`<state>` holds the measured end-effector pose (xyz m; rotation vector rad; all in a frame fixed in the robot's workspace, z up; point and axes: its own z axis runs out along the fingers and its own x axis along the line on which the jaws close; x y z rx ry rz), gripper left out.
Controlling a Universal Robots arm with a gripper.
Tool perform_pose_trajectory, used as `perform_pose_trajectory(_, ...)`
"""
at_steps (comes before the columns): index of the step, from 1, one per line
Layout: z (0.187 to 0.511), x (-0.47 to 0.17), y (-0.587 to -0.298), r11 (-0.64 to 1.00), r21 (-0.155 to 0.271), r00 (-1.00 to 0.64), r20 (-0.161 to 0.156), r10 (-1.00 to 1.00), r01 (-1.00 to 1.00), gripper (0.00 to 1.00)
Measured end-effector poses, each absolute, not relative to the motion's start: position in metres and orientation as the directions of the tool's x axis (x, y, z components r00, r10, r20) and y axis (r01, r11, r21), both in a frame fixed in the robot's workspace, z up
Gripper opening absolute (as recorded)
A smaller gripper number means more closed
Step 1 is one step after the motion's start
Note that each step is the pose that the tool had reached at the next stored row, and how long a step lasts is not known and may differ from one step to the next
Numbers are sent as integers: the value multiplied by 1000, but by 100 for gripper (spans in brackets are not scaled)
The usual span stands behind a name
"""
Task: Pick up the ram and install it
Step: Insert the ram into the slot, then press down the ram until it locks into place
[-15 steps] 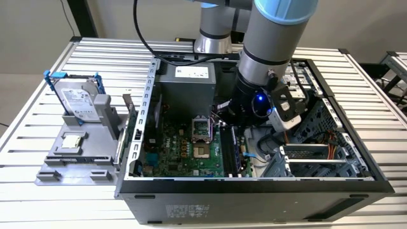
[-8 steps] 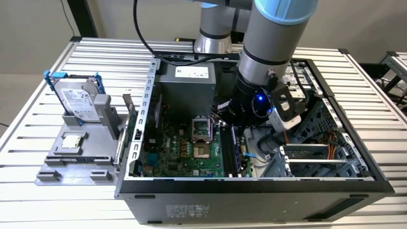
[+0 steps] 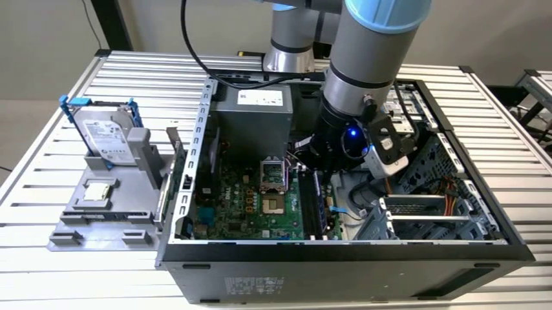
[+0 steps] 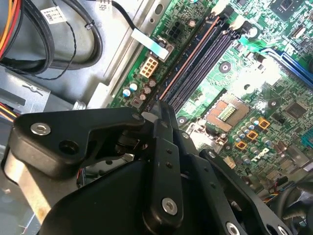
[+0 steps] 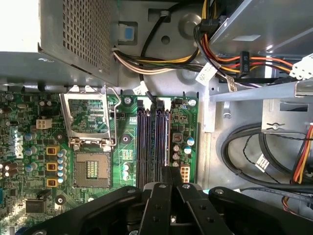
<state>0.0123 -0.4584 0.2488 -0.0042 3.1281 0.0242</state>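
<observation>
Gripper [image 5: 171, 172] down inside the case [image 3: 345, 249], low over the slots [image 5: 146, 142]. Fingers drawn together, seemingly nipping the middle of the ram [image 5: 167, 142]. Ram on edge in the slot nearest the board's edge, beside the small capacitors; in the second wrist view a thin brown line [image 4: 188, 61] running from the fingertips toward the white clips. Cannot tell whether fully seated or merely resting in the slot.

Likely light, stiff and thin, yet brittle under twist; chips and gold contacts best left untouched. Best held across the two flat faces near the top edge, around the middle, kept upright. Smooth faces, so apt to slip if pinched loosely.
</observation>
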Motion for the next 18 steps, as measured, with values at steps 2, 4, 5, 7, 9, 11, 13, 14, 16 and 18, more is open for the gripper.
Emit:
perform_pose_trajectory(2,249,12,-458,1000,15,-1000,-13,-3,-3,0)
perform_pose_trajectory(4,249,12,-458,1000,15,-1000,-13,-3,-3,0)
perform_pose_trajectory(5,249,12,-458,1000,15,-1000,-13,-5,-5,0)
perform_pose_trajectory(7,249,12,-458,1000,15,-1000,-13,-21,-22,0)
perform_pose_trajectory(9,249,12,-458,999,15,-999,-13,-49,-49,0)
perform_pose_trajectory(11,249,12,-458,996,15,-996,-13,-84,-84,0)
perform_pose_trajectory(13,249,12,-458,993,14,-993,-13,-118,-118,0)
perform_pose_trajectory(14,249,12,-458,990,14,-991,-13,-137,-137,0)
perform_pose_trajectory(16,249,12,-458,985,13,-985,-13,-171,-172,0)
perform_pose_trajectory(18,249,12,-458,978,13,-978,-13,-207,-207,0)
